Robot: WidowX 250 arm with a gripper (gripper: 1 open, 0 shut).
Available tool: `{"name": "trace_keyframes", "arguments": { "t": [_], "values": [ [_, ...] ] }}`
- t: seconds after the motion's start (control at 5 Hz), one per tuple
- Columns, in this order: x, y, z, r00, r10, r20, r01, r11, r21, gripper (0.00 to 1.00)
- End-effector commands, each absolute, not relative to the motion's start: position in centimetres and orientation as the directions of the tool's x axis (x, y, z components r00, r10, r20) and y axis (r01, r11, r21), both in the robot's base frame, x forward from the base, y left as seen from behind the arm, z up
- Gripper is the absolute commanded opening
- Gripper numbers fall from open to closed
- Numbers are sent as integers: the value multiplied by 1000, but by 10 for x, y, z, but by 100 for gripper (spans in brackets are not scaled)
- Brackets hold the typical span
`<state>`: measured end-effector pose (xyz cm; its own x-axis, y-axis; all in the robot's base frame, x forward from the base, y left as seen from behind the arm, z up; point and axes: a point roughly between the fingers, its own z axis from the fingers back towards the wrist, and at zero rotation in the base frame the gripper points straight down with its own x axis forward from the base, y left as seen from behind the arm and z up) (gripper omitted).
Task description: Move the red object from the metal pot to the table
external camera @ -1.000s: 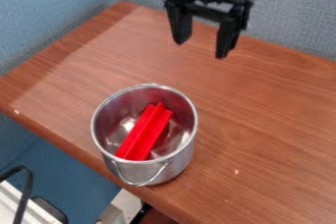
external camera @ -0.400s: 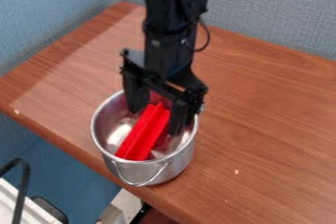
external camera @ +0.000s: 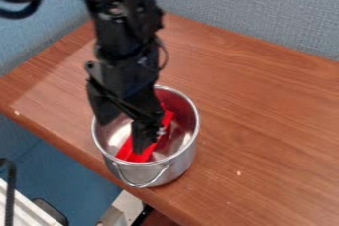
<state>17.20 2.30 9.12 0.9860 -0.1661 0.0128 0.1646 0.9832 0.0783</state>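
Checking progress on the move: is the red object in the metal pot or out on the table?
In. The red object lies inside the metal pot, below its rim, with the open pincer lowered over it.

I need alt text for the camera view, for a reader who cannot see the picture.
A black robot gripper points down into a shiny metal pot, jaws open, one of them over a red object lying inside. The pot stands near the front edge of a reddish-brown wooden table, against a blue-grey wall.
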Motion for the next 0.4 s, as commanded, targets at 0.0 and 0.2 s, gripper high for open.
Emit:
{"name": "trace_keyframes", "arguments": {
  "t": [0.0,0.2],
  "values": [
    [174,30,90,987,-160,24,157,983,90,100],
    [177,32,86,989,-146,15,144,985,95,100]
  ]
}}
